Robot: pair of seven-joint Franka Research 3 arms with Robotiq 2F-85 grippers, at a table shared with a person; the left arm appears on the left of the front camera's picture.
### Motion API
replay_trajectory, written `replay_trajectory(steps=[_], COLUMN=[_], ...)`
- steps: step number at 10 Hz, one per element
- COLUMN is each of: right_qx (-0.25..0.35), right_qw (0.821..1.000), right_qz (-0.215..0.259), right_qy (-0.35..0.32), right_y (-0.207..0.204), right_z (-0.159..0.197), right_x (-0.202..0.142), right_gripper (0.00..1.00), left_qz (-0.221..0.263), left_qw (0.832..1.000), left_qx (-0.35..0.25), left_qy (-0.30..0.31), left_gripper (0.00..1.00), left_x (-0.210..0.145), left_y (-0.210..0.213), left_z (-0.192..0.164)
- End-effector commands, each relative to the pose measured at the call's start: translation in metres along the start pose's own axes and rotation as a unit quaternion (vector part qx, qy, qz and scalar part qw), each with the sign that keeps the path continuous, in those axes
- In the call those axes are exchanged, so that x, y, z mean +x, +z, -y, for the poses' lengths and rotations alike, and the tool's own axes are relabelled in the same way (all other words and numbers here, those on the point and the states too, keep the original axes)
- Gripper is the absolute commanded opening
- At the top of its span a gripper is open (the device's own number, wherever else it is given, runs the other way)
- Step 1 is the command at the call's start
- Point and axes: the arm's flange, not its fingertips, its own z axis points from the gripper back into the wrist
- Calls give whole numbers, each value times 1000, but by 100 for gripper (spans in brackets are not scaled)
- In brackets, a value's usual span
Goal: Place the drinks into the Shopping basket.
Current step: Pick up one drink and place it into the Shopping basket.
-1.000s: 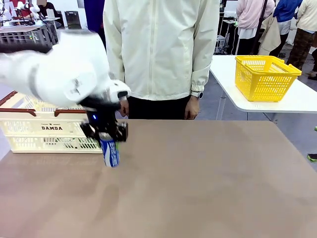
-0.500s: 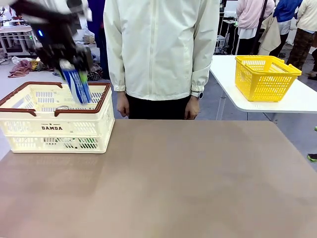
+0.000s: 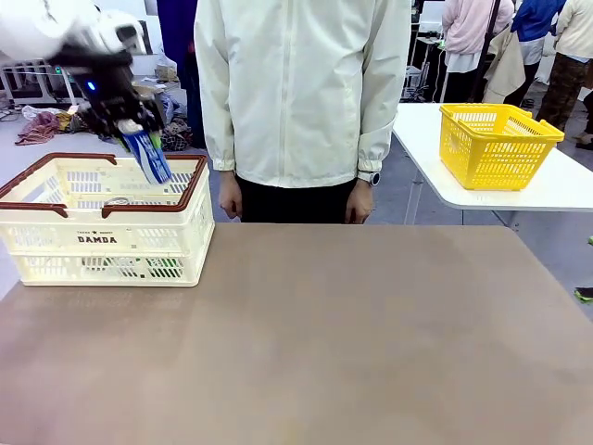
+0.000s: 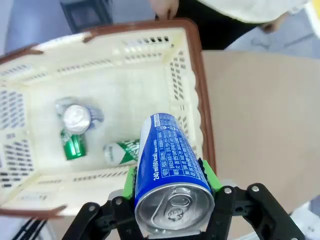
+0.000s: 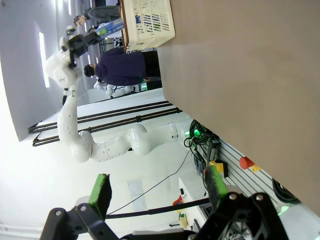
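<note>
While the left tool (image 3: 139, 130) hung over the Shopping basket (image 3: 56, 243), it clamped the blue can (image 3: 148, 156) near its top, tilted; rigid but slick, probably dentable. Green cans (image 4: 74, 146) lay inside. Off right, the right tool (image 5: 157, 192) stood wide, empty.

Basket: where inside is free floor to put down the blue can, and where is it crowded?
In the basket, the floor is bare along the far wall and the table-side wall. The crowded part is the near corner: an upright can, with two green cans lying beside it. The left gripper holds the blue can above.
</note>
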Motion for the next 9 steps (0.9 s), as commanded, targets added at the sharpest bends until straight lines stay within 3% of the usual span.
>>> replay_trajectory(steps=[1,3,4,5,6,9], right_qx=[-1,-1,-1,-1,-1,-1], right_qw=[1000,1000,1000,1000,1000,1000], right_qz=[-4,-4,-4,-4,-4,-4], right_qy=[-8,-8,-8,-8,-8,-8], right_y=[2,2,2,2,2,2], right_z=[-4,-4,-4,-4,-4,-4], right_x=[-1,-1,-1,-1,-1,-1], right_gripper=[100,100,100,100,100,100], left_qz=[-19,-47,-58,-66,-61,-61], left_qw=[999,999,997,995,998,998], left_qx=[25,19,40,44,21,21], left_qy=[26,14,41,59,23,23], left_gripper=[0,0,0,0,0,0], left_x=[15,17,18,16,7,7], left_y=[-37,-75,-92,-93,-103,-103], left_z=[11,11,6,4,5,5])
